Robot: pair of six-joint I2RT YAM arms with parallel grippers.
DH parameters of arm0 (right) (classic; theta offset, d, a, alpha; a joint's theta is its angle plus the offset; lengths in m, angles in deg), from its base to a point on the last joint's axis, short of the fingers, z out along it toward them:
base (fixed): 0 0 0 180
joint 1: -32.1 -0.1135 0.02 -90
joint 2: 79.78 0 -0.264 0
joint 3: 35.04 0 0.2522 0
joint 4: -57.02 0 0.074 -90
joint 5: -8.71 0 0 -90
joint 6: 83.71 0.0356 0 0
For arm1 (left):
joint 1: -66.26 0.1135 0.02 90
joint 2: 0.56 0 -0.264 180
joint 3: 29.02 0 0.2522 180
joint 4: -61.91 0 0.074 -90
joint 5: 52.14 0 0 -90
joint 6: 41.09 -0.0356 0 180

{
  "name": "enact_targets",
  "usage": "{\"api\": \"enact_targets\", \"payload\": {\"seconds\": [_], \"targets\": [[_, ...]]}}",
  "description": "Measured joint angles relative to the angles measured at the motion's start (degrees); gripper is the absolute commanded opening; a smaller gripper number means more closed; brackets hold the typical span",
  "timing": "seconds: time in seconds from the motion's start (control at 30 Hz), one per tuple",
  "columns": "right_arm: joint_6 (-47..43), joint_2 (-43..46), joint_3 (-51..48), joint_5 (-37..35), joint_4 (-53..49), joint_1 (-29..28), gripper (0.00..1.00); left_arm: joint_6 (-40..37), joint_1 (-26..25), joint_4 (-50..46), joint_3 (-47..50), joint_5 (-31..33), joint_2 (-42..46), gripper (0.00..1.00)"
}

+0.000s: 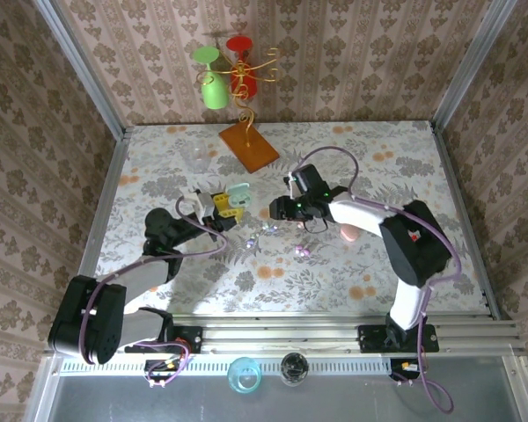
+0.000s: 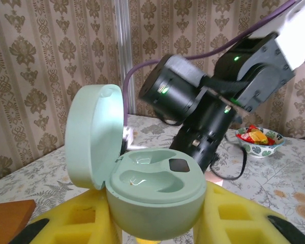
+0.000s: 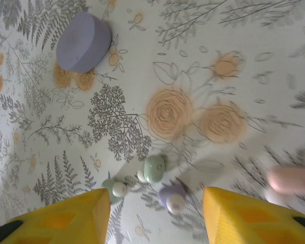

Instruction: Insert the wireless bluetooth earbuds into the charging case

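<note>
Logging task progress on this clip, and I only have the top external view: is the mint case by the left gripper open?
Observer: Yes. The left wrist view shows the mint case with its lid up, held between the left gripper's fingers.
Operator: Anything inside?
Observer: No, both wells look empty.
Operator: And the other arm?
Observer: The right wrist view shows the right gripper open above a mint earbud and a lilac earbud lying on the table.

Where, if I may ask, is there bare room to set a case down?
Bare cloth: far right, behind the right arm beside the wooden board; also the front strip between both arms. Crowded: the earbuds below the right hand.
</note>
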Motion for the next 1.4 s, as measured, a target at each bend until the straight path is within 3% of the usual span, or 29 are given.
{"api": "enact_targets", "payload": {"seconds": [0.13, 0.4, 1.4], "targets": [[0.0, -6.2, 5.1, 3.0, -0.9, 0.0, 0.43, -0.3, 0.1, 0.7, 0.2, 0.5, -0.4, 0.26], [0.2, -12.0, 9.7, 7.6, -3.7, 0.0, 0.4, -0.5, 0.4, 0.8, 0.8, 0.7, -0.4, 0.27], [2.7, -14.4, 10.1, 13.3, -4.7, 0.2, 0.24, -0.7, 0.4, 0.8, 1.3, 0.7, -0.4, 0.28]]}}
